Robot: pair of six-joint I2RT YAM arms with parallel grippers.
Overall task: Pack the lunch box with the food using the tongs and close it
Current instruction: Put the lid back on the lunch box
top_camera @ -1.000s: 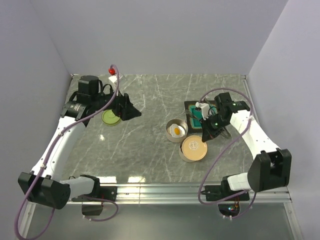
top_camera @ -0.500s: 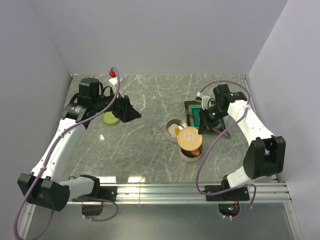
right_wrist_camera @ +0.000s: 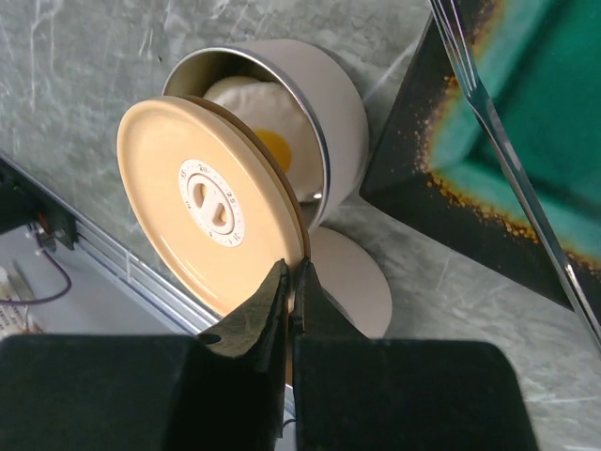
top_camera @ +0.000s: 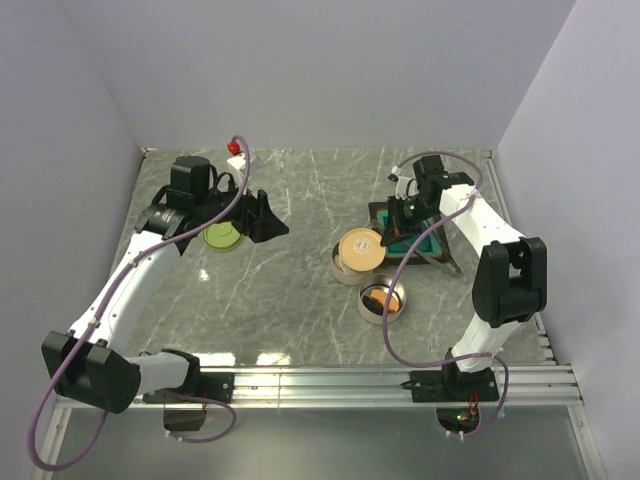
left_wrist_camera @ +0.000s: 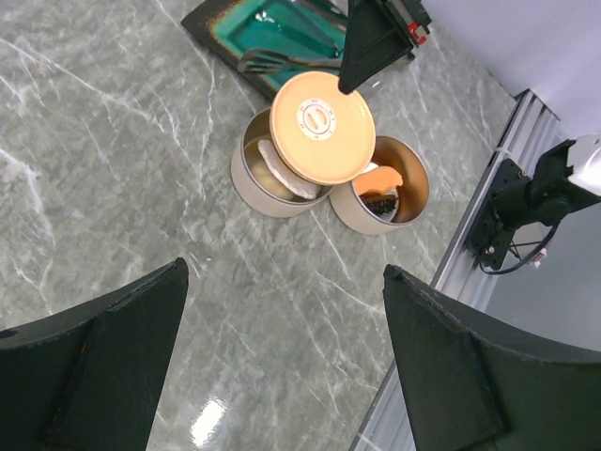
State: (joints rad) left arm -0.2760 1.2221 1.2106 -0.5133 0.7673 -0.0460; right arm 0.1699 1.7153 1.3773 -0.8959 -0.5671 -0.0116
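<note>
The tan lid (right_wrist_camera: 211, 216) has travelled. A second ago it sat over the tin nearer the arm bases, and now it hangs over the egg tin (left_wrist_camera: 255, 183), which stands just beside the teal tray (left_wrist_camera: 211, 23) on the left arm's side. The right gripper (right_wrist_camera: 291, 282) is pinched tight on the lid's edge and carries it tilted, not flat. Whether the lid's rim already touches the tin is hard to call from here.

Look under the lid and there's the fried egg (right_wrist_camera: 246, 101), white and yolk, lying in the tin. The second tin (left_wrist_camera: 349, 209), a step nearer the bases than the tray, stands uncovered, with an orange piece (left_wrist_camera: 380, 178) and a brown piece (left_wrist_camera: 378, 205) inside. The tongs (left_wrist_camera: 270, 64) lie across the tray, in nobody's grip.

The left gripper (top_camera: 265, 220) hovers well away from the tray on the far left, jaws spread wide and empty, near a green disc (top_camera: 222, 237).

So where are we? The packing looks finished — no food shows on the visible part of the tray. What's left is the closing: this lid needs levelling and seating, and the second tin has no cover yet. Whether the green disc belongs to it, I can't say.
</note>
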